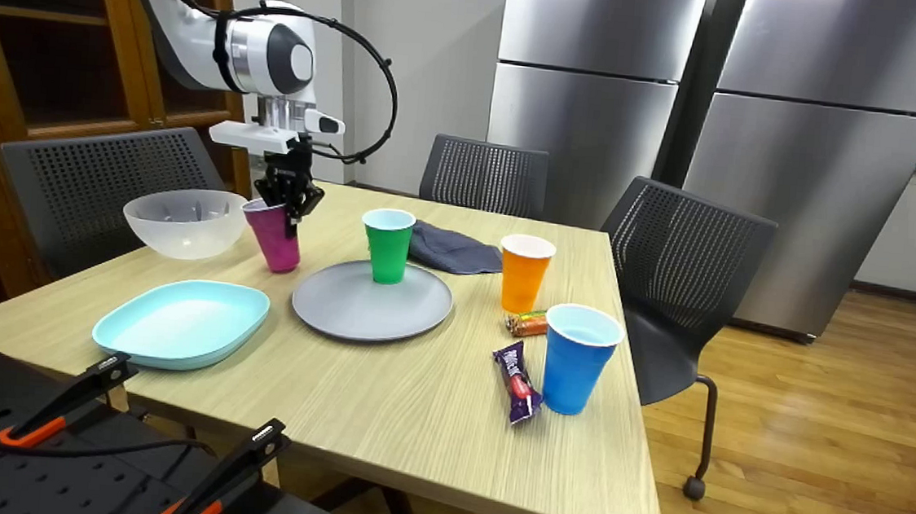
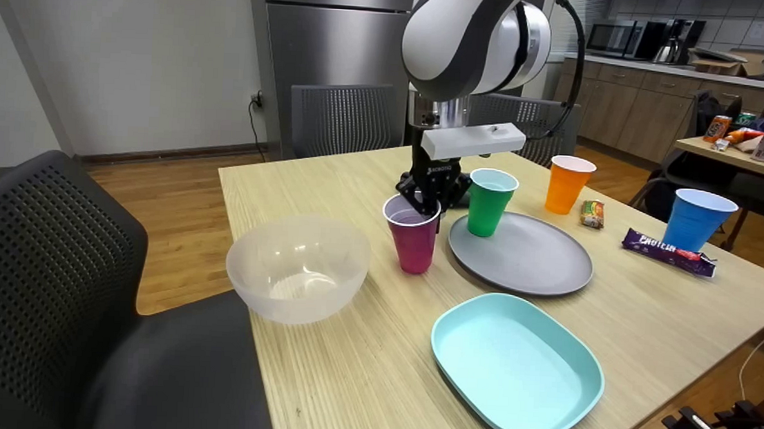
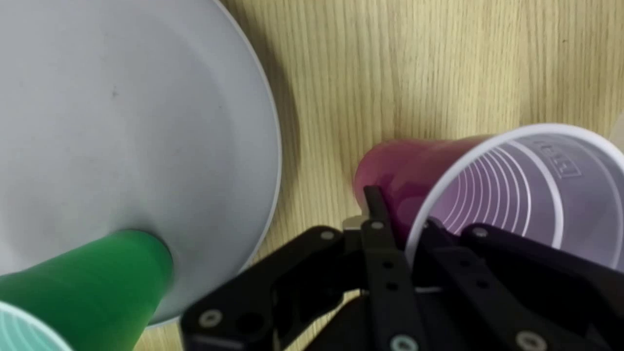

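Observation:
A magenta cup (image 1: 276, 243) with a white rim stands on the wooden table, seen in both exterior views. My gripper (image 3: 402, 214) comes down from above and is shut on the cup's wall at the rim. In the wrist view one finger (image 3: 375, 207) lies outside the cup and its partner reaches inside; the inner fingertip is partly hidden behind the rim. Beside it, a grey round plate (image 3: 219, 73) carries a green cup (image 3: 112, 287), just apart from the gripper. Whether the magenta cup leans slightly or its base lifts, I cannot tell.
A frosted bowl (image 2: 299, 275) sits close beside the magenta cup. Nearer the front lies a turquoise tray (image 1: 183, 325). Farther along are an orange cup (image 1: 525, 274), a blue cup (image 1: 576, 364), a purple bar (image 1: 518, 380), a small snack (image 2: 592, 214) and a dark cloth (image 1: 454, 248). Chairs surround the table.

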### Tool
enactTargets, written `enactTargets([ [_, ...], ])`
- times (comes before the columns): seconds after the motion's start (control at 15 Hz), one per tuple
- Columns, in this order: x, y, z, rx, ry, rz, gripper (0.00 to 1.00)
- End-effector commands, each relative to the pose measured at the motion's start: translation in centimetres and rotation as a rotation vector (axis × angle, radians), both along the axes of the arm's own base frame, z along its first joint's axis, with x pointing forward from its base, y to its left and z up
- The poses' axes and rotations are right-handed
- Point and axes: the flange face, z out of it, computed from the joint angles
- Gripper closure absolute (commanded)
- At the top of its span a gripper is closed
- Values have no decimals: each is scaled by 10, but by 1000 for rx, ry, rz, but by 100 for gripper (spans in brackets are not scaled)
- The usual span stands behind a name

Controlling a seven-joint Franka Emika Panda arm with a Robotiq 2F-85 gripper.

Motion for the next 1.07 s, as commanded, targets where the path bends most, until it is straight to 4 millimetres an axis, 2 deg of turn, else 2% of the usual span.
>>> enactTargets([
  [0.0, -3, -1, 25, 39, -33, 29, 99],
  [0.4, -12, -12, 50, 120, -22, 88, 99],
  [1.0, -22, -64, 55, 159, 16, 27, 99],
])
